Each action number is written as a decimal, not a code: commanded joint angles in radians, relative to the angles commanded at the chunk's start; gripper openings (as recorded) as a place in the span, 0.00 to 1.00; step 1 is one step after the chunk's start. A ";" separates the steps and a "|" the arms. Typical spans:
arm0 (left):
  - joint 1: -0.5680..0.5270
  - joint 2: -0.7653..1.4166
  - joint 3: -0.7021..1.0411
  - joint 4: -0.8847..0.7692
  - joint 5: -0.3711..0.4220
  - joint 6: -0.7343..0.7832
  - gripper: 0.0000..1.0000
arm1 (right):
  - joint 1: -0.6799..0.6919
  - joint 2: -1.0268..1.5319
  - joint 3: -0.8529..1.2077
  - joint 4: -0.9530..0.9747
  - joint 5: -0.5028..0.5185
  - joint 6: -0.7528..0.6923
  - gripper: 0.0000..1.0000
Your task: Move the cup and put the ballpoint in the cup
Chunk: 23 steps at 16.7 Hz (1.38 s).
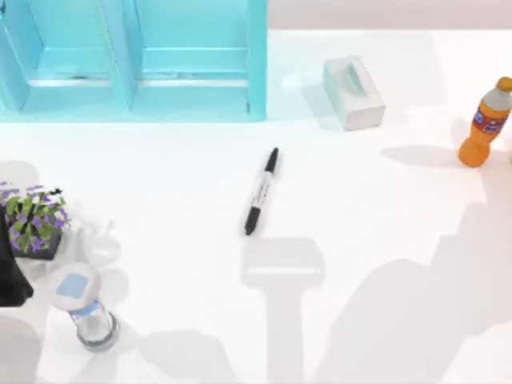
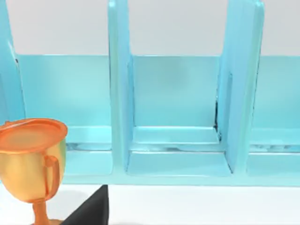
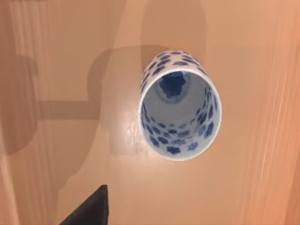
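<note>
you see the ballpoint (image 1: 262, 191) lying mid-desk (image 1: 376, 200).
the cup (image 3: 179, 105) stands upright in your right wrist view; whether either arm's jaws are apart or together cannot be told.

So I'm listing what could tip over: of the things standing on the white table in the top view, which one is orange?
The bottle at the table's far right edge; the glass jar is clear with a light-blue top.

Glossy ceramic cup (image 3: 180, 105), matt white table (image 1: 360, 208)

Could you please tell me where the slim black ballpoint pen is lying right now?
The slim black ballpoint pen lies mid-table in the top view, before the turquoise shelf.
</note>
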 joint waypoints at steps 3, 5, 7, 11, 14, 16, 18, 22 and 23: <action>0.000 0.000 0.000 0.000 0.000 0.000 1.00 | -0.001 0.014 -0.062 0.070 0.000 0.002 1.00; 0.000 0.000 0.000 0.000 0.000 0.000 1.00 | -0.001 0.030 -0.129 0.158 0.000 0.003 1.00; 0.000 0.000 0.000 0.000 0.000 0.000 1.00 | -0.001 0.049 -0.202 0.260 0.000 0.003 1.00; 0.000 0.000 0.000 0.000 0.000 0.000 1.00 | -0.002 0.075 -0.297 0.371 0.000 0.003 1.00; 0.000 0.000 0.000 0.000 0.000 0.000 1.00 | -0.002 0.075 -0.299 0.373 0.000 0.003 1.00; 0.000 0.000 0.000 0.000 0.000 0.000 1.00 | -0.002 0.075 -0.299 0.373 0.000 0.003 0.92; 0.000 0.000 0.000 0.000 0.000 0.000 1.00 | -0.002 0.075 -0.299 0.373 0.000 0.003 0.77; 0.000 0.000 0.000 0.000 0.000 0.000 1.00 | -0.002 0.075 -0.299 0.373 0.000 0.003 0.47; 0.000 0.000 0.000 0.000 0.000 0.000 1.00 | -0.002 0.075 -0.299 0.373 0.000 0.003 0.40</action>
